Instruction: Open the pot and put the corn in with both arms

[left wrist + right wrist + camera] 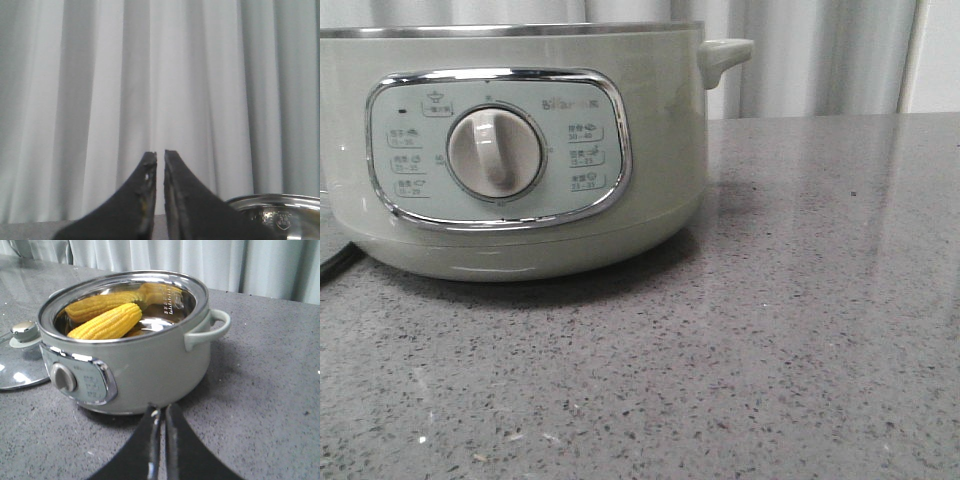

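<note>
the large round pale sage-green electric pot (650,130) with a steel rim stands uncovered on the speckled grey stone surface (800,340), its chrome-framed control panel (498,148) and white dial (495,152) turned toward the front camera, its small side handle (725,55) projecting to the right. in the right wrist view the bright yellow corn cob (106,323) with rows of kernels lies inside the pot (135,365), leaning against the polished inner wall, with a second yellow cob lying behind it. a round glass lid (20,365) with a chrome knob (24,331) lies flat on the surface just beside the pot. the right claw (161,412), black and tapered, hangs near the pot on the panel side, its two fingers pressed almost together with nothing between them. the left claw (160,156) points at the pale pleated curtain (150,75), its tips parted by only a thin slit and holding nothing; a steel rim edge (272,202) shows beside it.
</note>
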Controlling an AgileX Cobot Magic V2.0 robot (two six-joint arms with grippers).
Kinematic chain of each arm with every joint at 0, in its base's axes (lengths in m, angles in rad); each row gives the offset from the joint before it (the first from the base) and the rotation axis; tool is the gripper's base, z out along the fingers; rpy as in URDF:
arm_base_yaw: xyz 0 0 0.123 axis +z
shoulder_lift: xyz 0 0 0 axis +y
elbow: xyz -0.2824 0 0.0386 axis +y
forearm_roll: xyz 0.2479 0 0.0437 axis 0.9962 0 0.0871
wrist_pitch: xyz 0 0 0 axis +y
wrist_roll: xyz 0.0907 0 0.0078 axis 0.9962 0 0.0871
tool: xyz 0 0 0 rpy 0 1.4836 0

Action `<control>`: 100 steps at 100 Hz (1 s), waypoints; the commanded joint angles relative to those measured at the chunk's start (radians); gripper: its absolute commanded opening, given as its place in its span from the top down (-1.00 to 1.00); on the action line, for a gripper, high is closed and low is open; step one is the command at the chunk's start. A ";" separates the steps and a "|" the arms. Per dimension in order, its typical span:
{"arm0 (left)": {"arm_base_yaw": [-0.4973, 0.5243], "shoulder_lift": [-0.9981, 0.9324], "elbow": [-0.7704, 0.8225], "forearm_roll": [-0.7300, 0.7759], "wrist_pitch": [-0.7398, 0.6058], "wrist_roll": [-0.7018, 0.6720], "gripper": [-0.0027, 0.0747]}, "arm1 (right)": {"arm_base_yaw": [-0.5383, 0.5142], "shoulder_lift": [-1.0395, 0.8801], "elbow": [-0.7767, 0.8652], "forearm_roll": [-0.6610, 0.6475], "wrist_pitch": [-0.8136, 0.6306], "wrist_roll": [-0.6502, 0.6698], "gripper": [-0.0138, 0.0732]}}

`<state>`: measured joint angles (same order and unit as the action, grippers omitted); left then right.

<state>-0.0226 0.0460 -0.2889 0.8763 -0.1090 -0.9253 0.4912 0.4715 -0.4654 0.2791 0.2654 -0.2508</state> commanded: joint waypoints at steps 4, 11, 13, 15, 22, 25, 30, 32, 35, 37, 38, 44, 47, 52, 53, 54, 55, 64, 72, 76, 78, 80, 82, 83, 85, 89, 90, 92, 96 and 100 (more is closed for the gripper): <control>-0.003 -0.031 0.006 -0.012 -0.017 -0.017 0.98 | -0.004 -0.065 0.038 0.001 -0.097 -0.013 0.85; -0.003 -0.059 0.029 -0.012 -0.017 -0.017 0.98 | -0.004 -0.099 0.067 0.001 -0.097 -0.013 0.85; -0.003 -0.068 0.036 -0.012 -0.017 -0.017 0.98 | -0.004 -0.108 0.072 0.001 -0.097 -0.013 0.85; -0.003 -0.074 0.042 -0.012 -0.017 -0.017 0.98 | -0.004 -0.117 0.079 0.001 -0.097 -0.013 0.85; -0.003 -0.084 0.059 -0.012 -0.017 -0.017 0.98 | -0.004 -0.139 0.100 0.001 -0.106 -0.013 0.85; -0.003 -0.082 0.069 -0.012 -0.017 -0.017 0.98 | -0.004 -0.146 0.111 0.001 -0.115 -0.013 0.85; -0.003 -0.082 0.084 -0.012 -0.015 -0.017 0.98 | -0.004 -0.151 0.127 0.001 -0.128 -0.013 0.85; -0.003 -0.082 0.090 -0.012 -0.015 -0.017 0.98 | -0.004 -0.153 0.135 0.001 -0.133 -0.013 0.85; -0.003 -0.082 0.099 -0.012 -0.017 -0.017 0.98 | -0.004 -0.155 0.144 0.001 -0.141 -0.013 0.85; -0.003 -0.082 0.102 -0.012 -0.017 -0.017 0.98 | -0.004 -0.155 0.149 0.001 -0.143 -0.013 0.85; -0.003 -0.082 0.105 -0.012 -0.017 -0.017 0.98 | -0.004 -0.155 0.148 0.001 -0.143 -0.013 0.85; -0.003 -0.082 0.115 -0.012 -0.023 -0.017 0.98 | -0.004 -0.155 0.159 0.001 -0.139 -0.013 0.85; -0.003 -0.082 0.118 -0.012 -0.024 -0.017 0.98 | -0.004 -0.155 0.159 0.001 -0.126 -0.013 0.85; -0.003 -0.082 0.120 -0.012 -0.024 -0.017 0.98 | -0.004 -0.155 0.161 0.001 -0.112 -0.013 0.85; -0.003 -0.082 0.120 -0.012 -0.024 -0.017 0.98 | -0.004 -0.155 0.161 0.001 -0.107 -0.013 0.85; -0.003 -0.082 0.120 -0.012 -0.024 -0.017 0.98 | -0.004 -0.155 0.161 0.001 -0.104 -0.013 0.85; -0.003 -0.082 0.120 -0.012 -0.024 -0.017 0.98 | -0.004 -0.155 0.161 0.001 -0.099 -0.013 0.85; -0.003 -0.082 0.120 -0.012 -0.024 -0.017 0.98 | -0.004 -0.155 0.161 0.001 -0.083 -0.013 0.85; -0.003 -0.082 0.120 -0.012 -0.024 -0.017 0.98 | -0.004 -0.155 0.161 0.001 -0.081 -0.013 0.85; -0.003 -0.082 0.120 -0.012 -0.024 -0.017 0.98 | -0.004 -0.155 0.161 0.001 -0.081 -0.013 0.85; -0.003 -0.082 0.120 -0.012 -0.024 -0.017 0.98 | -0.004 -0.155 0.161 0.001 -0.081 -0.013 0.85; -0.003 -0.082 0.120 -0.012 -0.024 -0.017 0.98 | -0.004 -0.155 0.161 0.001 -0.081 -0.013 0.85; -0.003 -0.082 0.120 -0.012 -0.024 -0.017 0.98 | -0.004 -0.155 0.161 0.001 -0.081 -0.013 0.85; -0.003 -0.082 0.120 -0.012 -0.024 -0.017 0.98 | -0.004 -0.155 0.161 0.001 -0.081 -0.013 0.85; -0.003 -0.082 0.120 -0.012 -0.024 -0.017 0.98 | -0.004 -0.155 0.161 0.001 -0.081 -0.013 0.85; -0.003 -0.082 0.120 -0.012 -0.024 -0.017 0.98 | -0.004 -0.155 0.161 0.001 -0.081 -0.013 0.85; -0.003 -0.082 0.120 -0.012 -0.024 -0.017 0.98 | -0.004 -0.155 0.161 0.001 -0.081 -0.013 0.85; -0.003 -0.082 0.120 -0.012 -0.024 -0.017 0.98 | -0.004 -0.155 0.161 0.001 -0.081 -0.013 0.85; -0.003 -0.082 0.120 -0.012 -0.024 -0.017 0.98 | -0.004 -0.155 0.161 0.001 -0.081 -0.013 0.85; -0.003 -0.082 0.120 -0.012 -0.024 -0.017 0.98 | -0.004 -0.155 0.161 0.001 -0.081 -0.013 0.85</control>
<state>-0.0226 -0.0057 -0.1440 0.8763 -0.0891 -0.9316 0.4912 0.3084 -0.2758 0.2791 0.2514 -0.2517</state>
